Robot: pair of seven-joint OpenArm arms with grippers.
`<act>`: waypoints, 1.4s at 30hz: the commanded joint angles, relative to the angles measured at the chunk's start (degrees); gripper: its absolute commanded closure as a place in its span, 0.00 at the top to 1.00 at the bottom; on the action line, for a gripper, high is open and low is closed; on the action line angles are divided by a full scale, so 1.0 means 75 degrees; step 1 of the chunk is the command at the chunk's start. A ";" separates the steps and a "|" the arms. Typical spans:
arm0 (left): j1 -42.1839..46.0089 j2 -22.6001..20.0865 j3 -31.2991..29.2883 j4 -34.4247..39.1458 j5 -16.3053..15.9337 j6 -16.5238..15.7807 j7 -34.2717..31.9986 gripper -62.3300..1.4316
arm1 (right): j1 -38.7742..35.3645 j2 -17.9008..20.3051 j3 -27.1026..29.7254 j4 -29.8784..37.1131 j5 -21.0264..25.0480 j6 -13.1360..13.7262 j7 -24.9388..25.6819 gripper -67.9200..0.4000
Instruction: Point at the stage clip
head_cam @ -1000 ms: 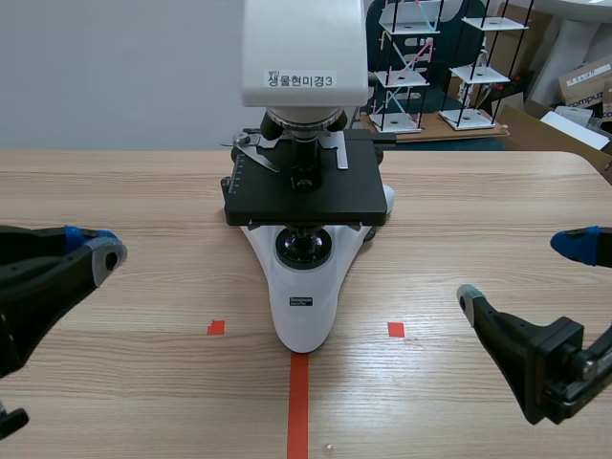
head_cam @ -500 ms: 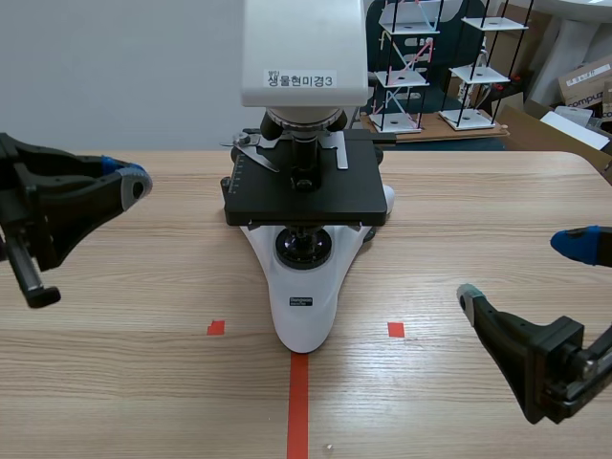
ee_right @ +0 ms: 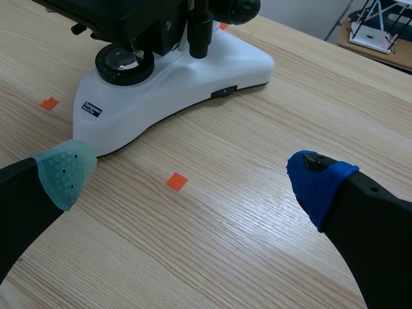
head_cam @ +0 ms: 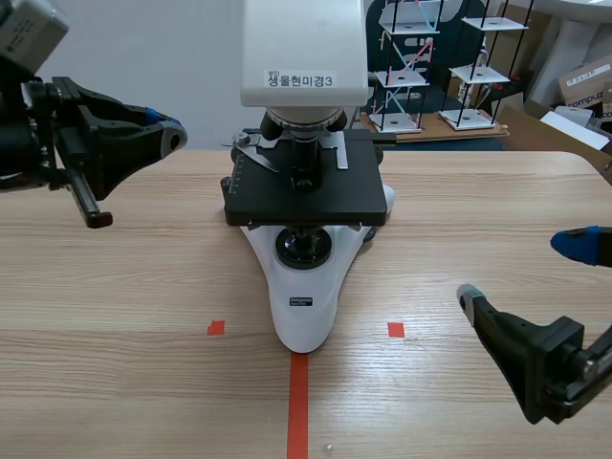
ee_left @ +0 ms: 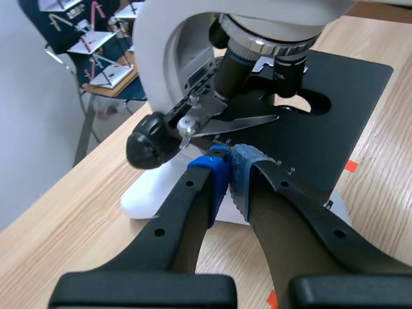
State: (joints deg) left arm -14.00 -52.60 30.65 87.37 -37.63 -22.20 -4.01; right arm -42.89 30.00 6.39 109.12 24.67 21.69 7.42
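One microscope (head_cam: 304, 287), one stage clip (ee_left: 226, 120), two pairs of jaws.

- one microscope (head_cam: 304, 277)
- one stage clip (ee_left: 239, 120) in sight, on one black stage (head_cam: 306, 201)
- two grippers: left gripper (ee_left: 230, 168), right gripper (ee_right: 191, 177)
- two orange-red tape squares (head_cam: 216, 327), one tape line (head_cam: 298, 406)
- two white-shelved stands (head_cam: 406, 72) in the background

A lab or teaching room: a white microscope (head_cam: 304, 191) with a printed label on its head stands on a pale wooden counter (head_cam: 143, 287) marked with orange-red tape (head_cam: 298, 402); behind it, small tiered stands (head_cam: 406, 67) of white shelves and coloured rods, cardboard boxes (head_cam: 585, 81) and a plain grey wall (head_cam: 115, 67)
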 commanded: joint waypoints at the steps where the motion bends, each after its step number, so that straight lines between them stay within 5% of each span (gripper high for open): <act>1: -0.0251 0.0044 0.0128 0.0023 -0.0105 -0.0012 -0.0052 0.07 | -0.0015 0.0061 0.0090 0.0143 0.0050 -0.0029 0.0111 1.00; 18: -0.1714 0.0930 0.1163 -0.1166 -0.0073 -0.0058 0.0545 0.07 | -0.0015 0.0061 0.0090 0.0143 0.0050 -0.0029 0.0111 1.00; 42: -0.1714 0.0953 0.1163 -0.1166 -0.0073 -0.0067 0.0530 0.07 | -0.0015 0.0061 0.0090 0.0143 0.0050 -0.0029 0.0111 1.00</act>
State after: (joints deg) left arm -26.06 -45.23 39.59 77.54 -37.60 -22.65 0.82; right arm -42.89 30.00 6.39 109.12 24.67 21.69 7.42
